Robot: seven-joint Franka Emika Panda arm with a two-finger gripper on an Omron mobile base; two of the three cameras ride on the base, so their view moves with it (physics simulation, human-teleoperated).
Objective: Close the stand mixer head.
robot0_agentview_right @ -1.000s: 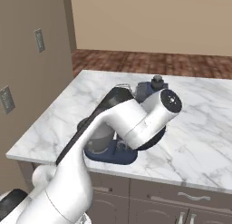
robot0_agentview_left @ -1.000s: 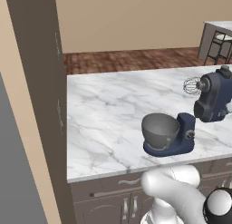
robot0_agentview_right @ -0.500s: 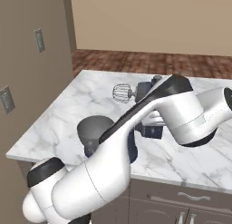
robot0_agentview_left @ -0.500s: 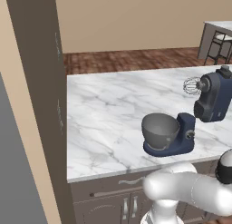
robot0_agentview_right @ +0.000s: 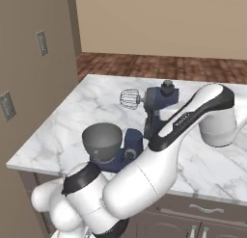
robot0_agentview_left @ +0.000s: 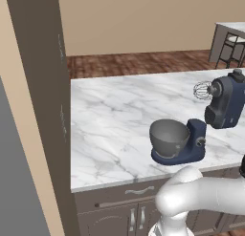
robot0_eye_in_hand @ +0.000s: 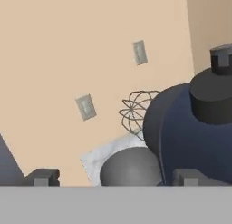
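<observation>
The two dark fingertips (robot0_eye_in_hand: 43, 177) are seen low in the hand view, set well apart, with nothing clamped between them; the gripper (robot0_eye_in_hand: 118, 177) is thus held spread wide. Between and beyond the tips, the stand mixer head (robot0_eye_in_hand: 190, 132) is seen close up on the right of that view, its grey front knob (robot0_eye_in_hand: 213, 94) raised toward the camera and its wire whisk (robot0_eye_in_hand: 136, 110) shown against the tan wall. The rounded side of the grey bowl (robot0_eye_in_hand: 130, 166) is seen just below the whisk, with a patch of marble beside it. Two pale wall plates (robot0_eye_in_hand: 85, 106) are seen on the wall behind.

In the left base view, the stand mixer head (robot0_agentview_left: 226, 102) is found tilted back and up, near the right edge of the marble counter (robot0_agentview_left: 119, 120), with the whisk (robot0_agentview_left: 203, 91) lifted clear of the grey bowl (robot0_agentview_left: 169, 136). The bowl is seated on the navy base (robot0_agentview_left: 184, 149), whose column carries a small knob on its side.

In the right base view, the head (robot0_agentview_right: 161, 103) is seen raised behind the bowl (robot0_agentview_right: 102, 139), partly covered by the white arm (robot0_agentview_right: 183, 126), which is bent across the front of the mixer. Whether the gripper is touching the head cannot be told
</observation>
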